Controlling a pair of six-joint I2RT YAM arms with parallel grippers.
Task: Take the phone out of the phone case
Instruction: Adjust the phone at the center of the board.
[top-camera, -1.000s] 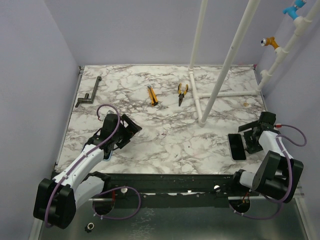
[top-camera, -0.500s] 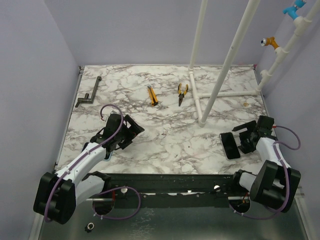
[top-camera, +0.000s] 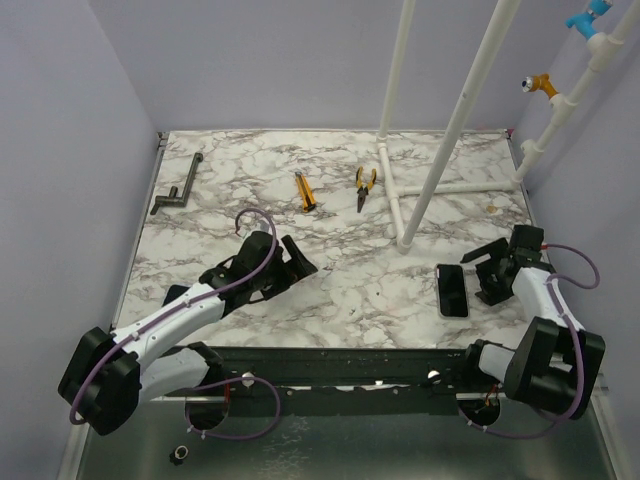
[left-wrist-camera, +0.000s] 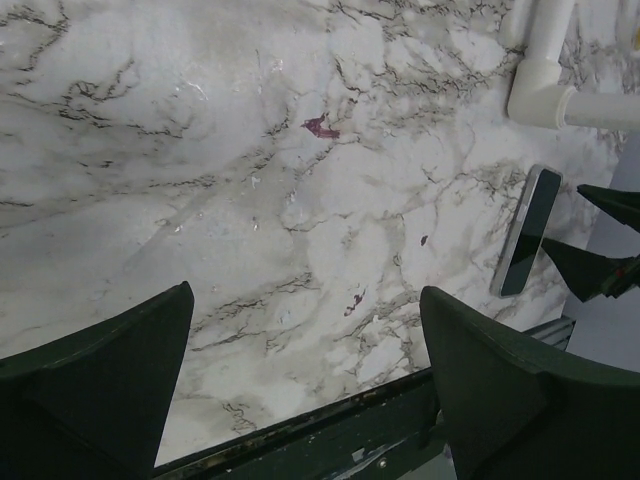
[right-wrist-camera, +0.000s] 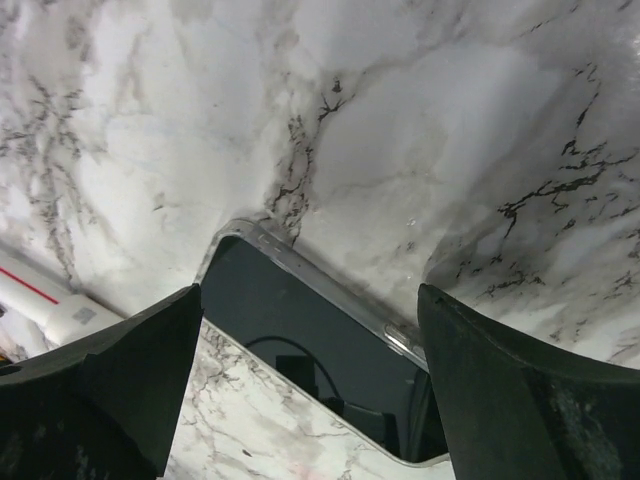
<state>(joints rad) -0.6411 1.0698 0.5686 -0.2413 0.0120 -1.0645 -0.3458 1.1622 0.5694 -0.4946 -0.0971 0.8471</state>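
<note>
The phone (top-camera: 452, 291) lies flat, dark screen up, at the table's right front, and a clear phone case (right-wrist-camera: 300, 262) rims its edge. My right gripper (top-camera: 484, 272) stands open just right of it. In the right wrist view the phone (right-wrist-camera: 330, 345) lies across the gap between the fingertips of the right gripper (right-wrist-camera: 308, 300), and whether they touch it does not show. My left gripper (top-camera: 296, 263) hangs open over bare marble left of centre, nothing between its fingers. From the left wrist view the left gripper (left-wrist-camera: 305, 295) is open, with the phone (left-wrist-camera: 530, 232) far to the right.
At the back lie a yellow box cutter (top-camera: 305, 190), yellow-handled pliers (top-camera: 366, 186) and a black metal crank (top-camera: 176, 188). A white pipe frame (top-camera: 402, 205) stands at the back right. The table's dark front edge (left-wrist-camera: 330, 430) runs just under the left gripper.
The left arm swung right and forward toward the table's middle. The phone slid left, the right gripper following close beside it.
</note>
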